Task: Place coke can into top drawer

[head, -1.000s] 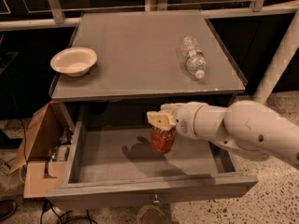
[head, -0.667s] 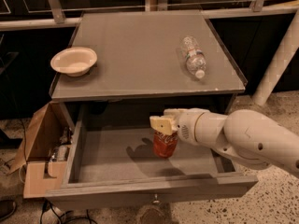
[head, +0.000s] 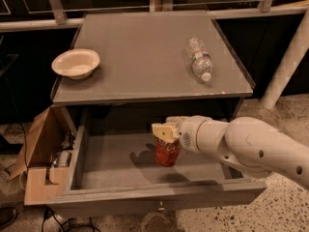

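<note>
The coke can point(head: 167, 153), red with white script, is upright inside the open top drawer point(head: 111, 166), near the middle of its floor. My gripper point(head: 165, 131) comes in from the right on a white arm point(head: 251, 146) and is shut on the can's top, which its tan fingers point(head: 163, 130) hide. The can's base is at or just above the drawer floor, and a shadow lies to its left. The drawer's front panel point(head: 159, 197) with its small knob point(head: 159, 208) is pulled out toward the camera.
A white bowl point(head: 76, 63) sits on the cabinet top point(head: 145, 47) at the left, and a clear plastic water bottle point(head: 199, 58) lies at the right. An open cardboard box point(head: 41, 153) stands left of the drawer. A white pole point(head: 286, 62) rises at the right.
My gripper has lowered the coke can deeper into the drawer, and the arm has shifted slightly toward the camera.
</note>
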`<act>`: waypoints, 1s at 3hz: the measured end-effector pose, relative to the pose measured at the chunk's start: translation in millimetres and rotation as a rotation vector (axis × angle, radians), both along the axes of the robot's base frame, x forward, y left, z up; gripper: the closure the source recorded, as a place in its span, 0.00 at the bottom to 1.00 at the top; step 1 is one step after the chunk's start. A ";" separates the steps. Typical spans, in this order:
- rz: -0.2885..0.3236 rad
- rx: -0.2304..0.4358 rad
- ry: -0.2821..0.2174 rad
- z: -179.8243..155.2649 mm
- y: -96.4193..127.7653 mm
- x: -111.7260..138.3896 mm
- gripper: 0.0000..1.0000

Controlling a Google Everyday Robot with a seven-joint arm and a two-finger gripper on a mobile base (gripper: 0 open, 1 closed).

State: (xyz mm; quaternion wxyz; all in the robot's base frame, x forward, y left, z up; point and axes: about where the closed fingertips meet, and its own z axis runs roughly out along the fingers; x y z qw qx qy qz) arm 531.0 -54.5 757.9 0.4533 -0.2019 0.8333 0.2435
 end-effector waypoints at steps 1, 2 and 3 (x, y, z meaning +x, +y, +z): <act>-0.053 0.008 0.044 -29.7 2.3 1.2 1.00; -0.098 -0.001 0.050 -47.2 -1.4 8.5 1.00; -0.104 -0.003 0.045 -47.0 -2.1 10.0 1.00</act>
